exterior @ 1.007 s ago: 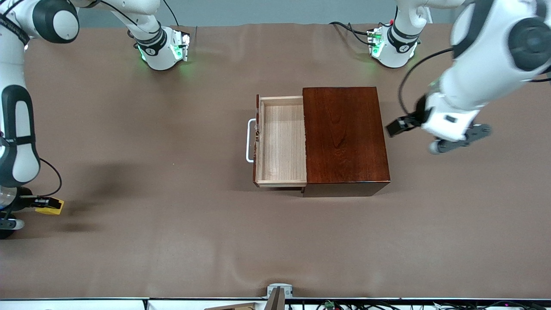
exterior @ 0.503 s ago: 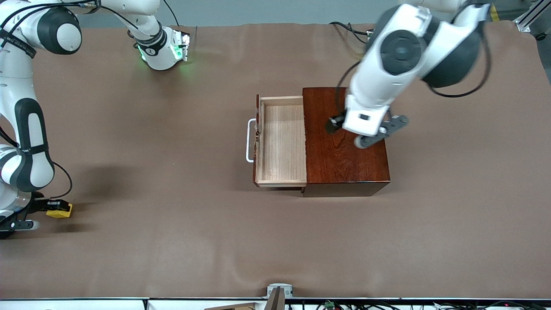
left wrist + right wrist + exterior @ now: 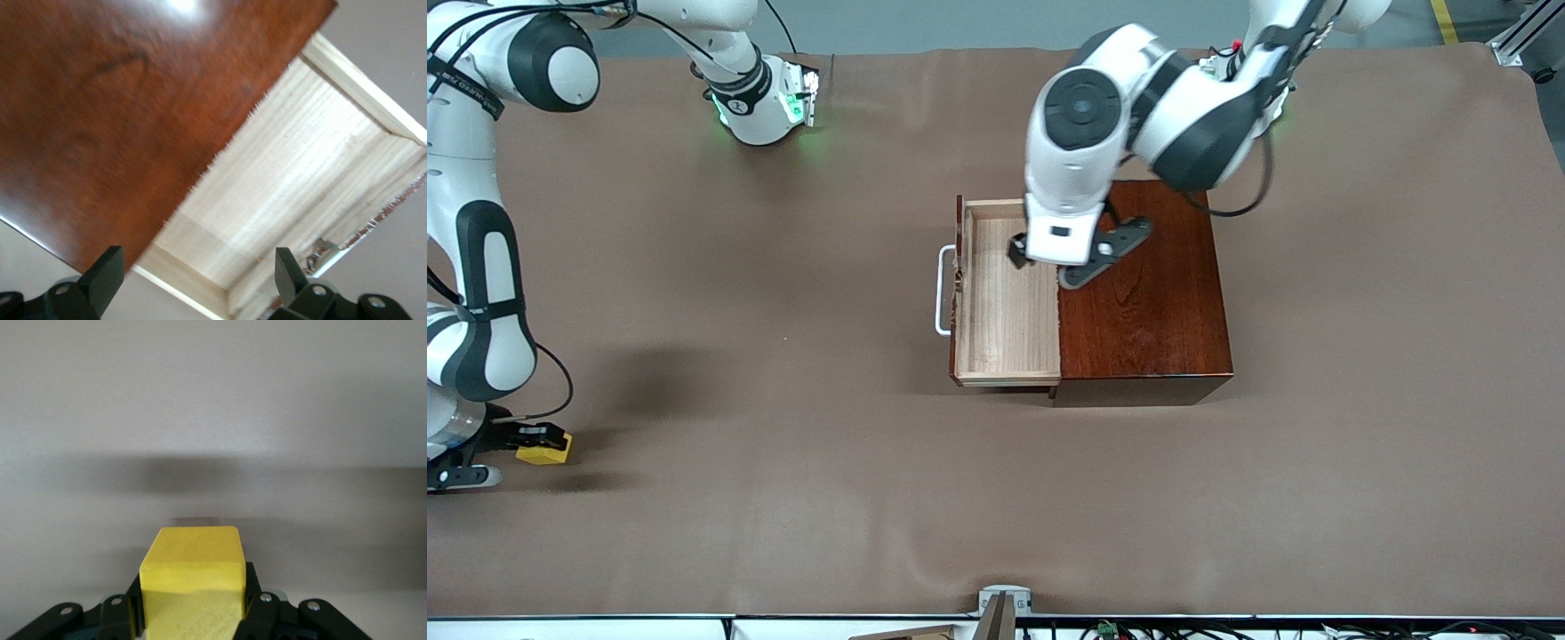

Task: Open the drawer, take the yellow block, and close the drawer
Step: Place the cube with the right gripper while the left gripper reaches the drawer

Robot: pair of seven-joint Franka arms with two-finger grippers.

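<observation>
Front view: left hand, fingers apart and empty, has swung over the open drawer; right hand, at eight o'clock, clamps the yellow block; closing comes next

No text, label, brand, number or sign can be read anywhere; the small marks on the arm bases are too small to tell; the box and the block carry no lettering.
</observation>
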